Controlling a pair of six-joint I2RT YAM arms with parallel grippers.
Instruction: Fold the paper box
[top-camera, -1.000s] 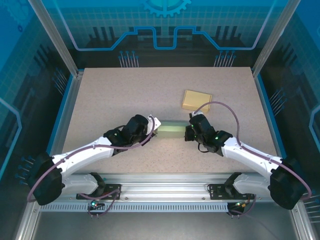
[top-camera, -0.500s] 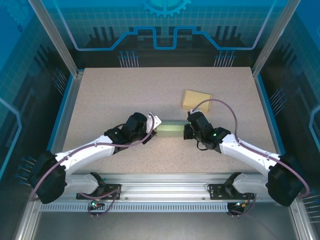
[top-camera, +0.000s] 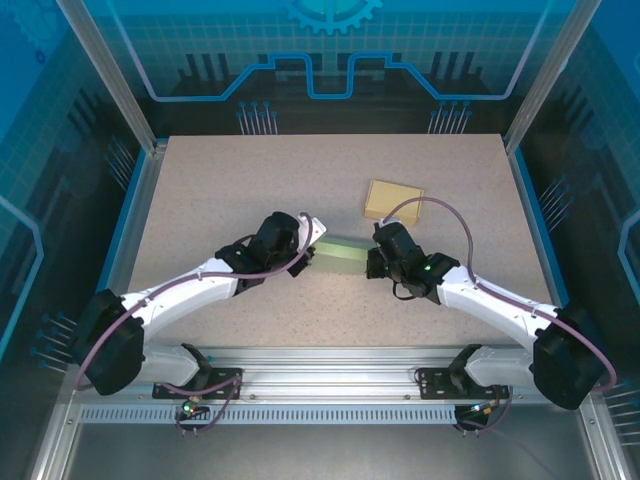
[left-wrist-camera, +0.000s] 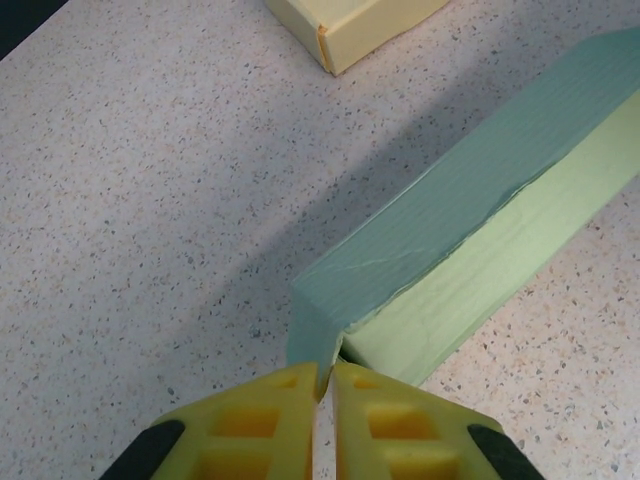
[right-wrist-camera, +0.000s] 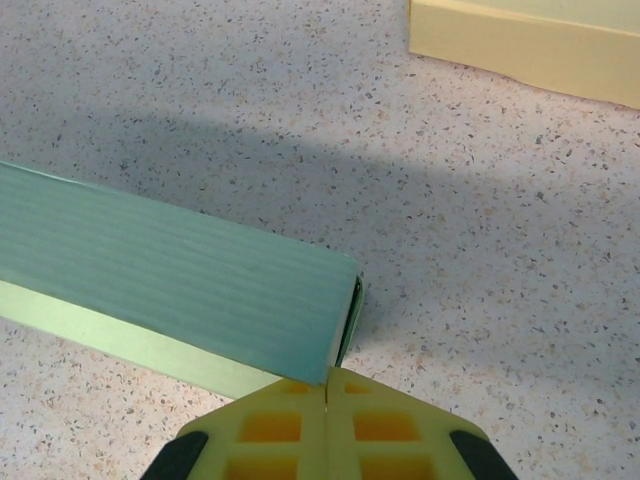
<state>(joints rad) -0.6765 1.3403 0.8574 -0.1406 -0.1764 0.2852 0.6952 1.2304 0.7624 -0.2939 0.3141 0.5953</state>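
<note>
- The green paper box (top-camera: 343, 255) lies in the middle of the worktop (top-camera: 250, 180), stretched lengthwise between the two arms. Whether it rests on the surface or is raised a little I cannot tell.
- The left pincer (left-wrist-camera: 325, 375) is still closing on the thin end flap at the box's left end, with the paper between its yellow fingers.
- The right pincer (right-wrist-camera: 327, 385) has its fingers pressed together at the opposite end's bottom corner, apparently pinching that end's flap edge.
- Gripping both ends will likely keep the long sleeve steady and square while the end flaps are worked.
- A yellow box (top-camera: 393, 200) sits well apart on the far side, out of the arms' way.
- The body looks formed, so closing the ends seems to be the step in hand.
</note>
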